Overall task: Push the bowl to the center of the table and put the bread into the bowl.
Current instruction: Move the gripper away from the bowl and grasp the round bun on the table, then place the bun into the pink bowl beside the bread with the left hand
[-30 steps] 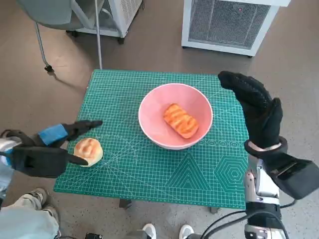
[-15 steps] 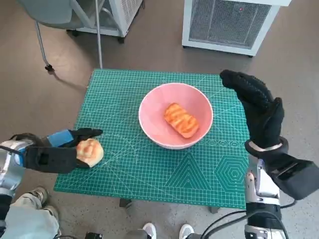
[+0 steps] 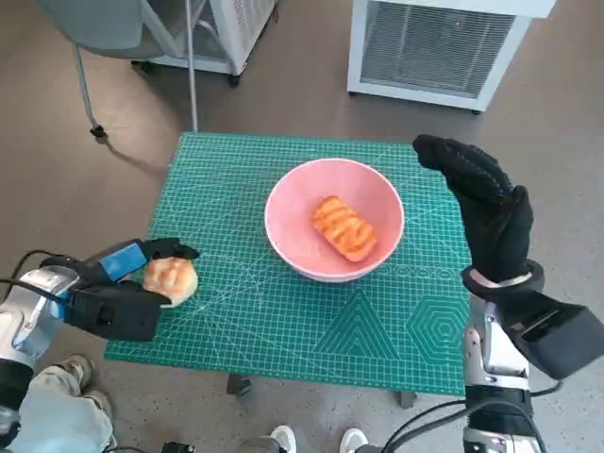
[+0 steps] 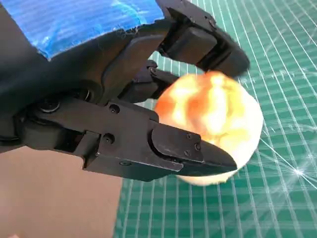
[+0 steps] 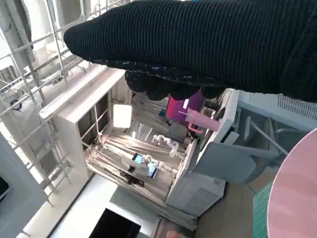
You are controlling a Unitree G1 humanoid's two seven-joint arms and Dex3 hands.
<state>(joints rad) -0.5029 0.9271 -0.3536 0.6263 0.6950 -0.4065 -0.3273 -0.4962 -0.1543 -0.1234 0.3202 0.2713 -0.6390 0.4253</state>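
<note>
A pink bowl (image 3: 283,209) sits near the middle of the green mat (image 3: 311,330), with a striped bread piece (image 3: 343,227) inside it. A round bun (image 3: 172,277) is at the mat's left edge, and my left hand (image 3: 109,294) grips it between thumb and fingers. In the left wrist view the bun (image 4: 218,114) sits between the black fingers (image 4: 193,148). My right hand (image 3: 488,208) is raised beside the bowl's right side, fingers together and curled, holding nothing. The right wrist view shows the bowl's rim (image 5: 297,198) below the glove (image 5: 208,44).
A white appliance (image 3: 434,47) stands beyond the table's far edge. A chair's legs (image 3: 142,66) are at the far left. Feet (image 3: 311,440) show below the table's near edge, and a person's leg (image 3: 47,415) at lower left.
My left hand has closed round the bun and now grips it; the hand sits slightly lower, and the bun is still on the mat. The right hand stayed put.
</note>
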